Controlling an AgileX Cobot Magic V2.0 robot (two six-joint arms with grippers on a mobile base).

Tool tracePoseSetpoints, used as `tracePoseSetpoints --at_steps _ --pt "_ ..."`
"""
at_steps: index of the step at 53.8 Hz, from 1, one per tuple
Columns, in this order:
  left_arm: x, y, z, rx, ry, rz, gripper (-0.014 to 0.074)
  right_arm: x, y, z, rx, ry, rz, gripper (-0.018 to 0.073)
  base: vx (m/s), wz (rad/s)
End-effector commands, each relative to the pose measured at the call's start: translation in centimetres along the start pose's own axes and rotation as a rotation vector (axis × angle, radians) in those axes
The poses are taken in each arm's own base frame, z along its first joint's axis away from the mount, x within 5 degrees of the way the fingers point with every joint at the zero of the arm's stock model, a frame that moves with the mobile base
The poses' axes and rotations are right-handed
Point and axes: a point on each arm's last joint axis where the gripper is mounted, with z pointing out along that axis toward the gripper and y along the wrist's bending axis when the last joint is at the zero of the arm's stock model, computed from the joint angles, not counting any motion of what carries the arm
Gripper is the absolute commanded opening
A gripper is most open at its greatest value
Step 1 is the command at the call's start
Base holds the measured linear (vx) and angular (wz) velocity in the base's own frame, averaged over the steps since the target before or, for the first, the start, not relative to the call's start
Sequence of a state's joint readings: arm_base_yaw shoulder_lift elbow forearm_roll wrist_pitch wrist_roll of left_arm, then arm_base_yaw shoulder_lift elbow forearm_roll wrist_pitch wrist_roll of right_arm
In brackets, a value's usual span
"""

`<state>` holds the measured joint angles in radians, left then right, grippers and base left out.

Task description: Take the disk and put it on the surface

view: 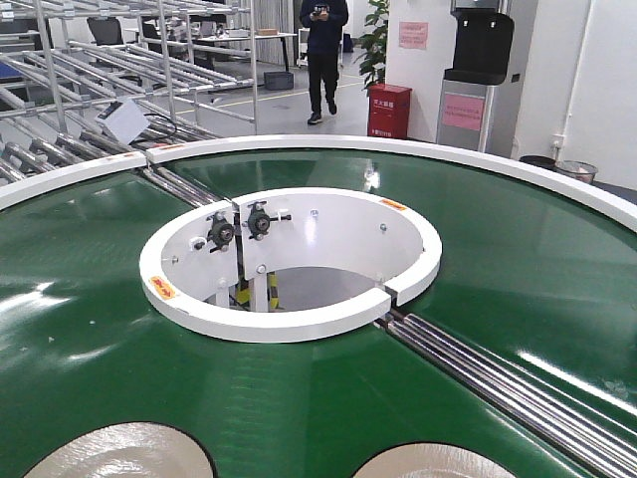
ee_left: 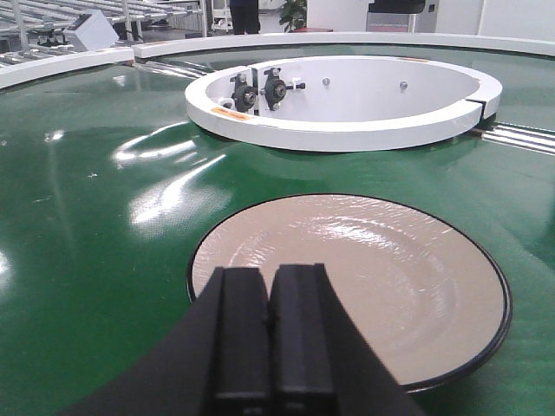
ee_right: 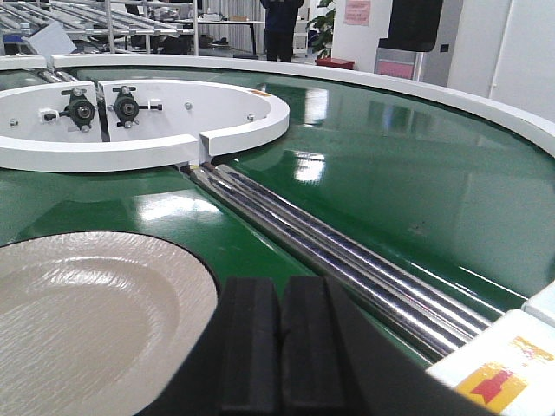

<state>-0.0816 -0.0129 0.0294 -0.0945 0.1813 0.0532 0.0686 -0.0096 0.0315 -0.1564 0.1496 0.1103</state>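
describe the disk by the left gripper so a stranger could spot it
Find the green round conveyor belt and its white inner ring. Two pale beige disks lie on the robot's side of that ring; take the left disk, just ahead of the shut left gripper. Only the right disk sits beside the steel rollers.

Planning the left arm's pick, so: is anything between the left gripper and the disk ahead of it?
Nothing visible does. In the left wrist view the left gripper, jaws shut, sits at the near edge of the disk, with only bare green belt around it. The surface it must go to is in view.
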Motion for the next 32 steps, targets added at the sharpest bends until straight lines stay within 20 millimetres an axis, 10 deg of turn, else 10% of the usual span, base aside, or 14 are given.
tracePoseSetpoints --at_steps 1,32 --pt "0.11 0.06 0.13 -0.002 -0.057 -0.011 -0.0008 -0.37 0.07 0.00 -0.004 -0.076 -0.010 -0.0008 0.00 0.00" --pt "0.85 0.07 0.14 -0.004 0.025 0.037 -0.0008 -0.37 0.07 0.00 -0.004 -0.076 -0.010 -0.0008 0.00 0.00"
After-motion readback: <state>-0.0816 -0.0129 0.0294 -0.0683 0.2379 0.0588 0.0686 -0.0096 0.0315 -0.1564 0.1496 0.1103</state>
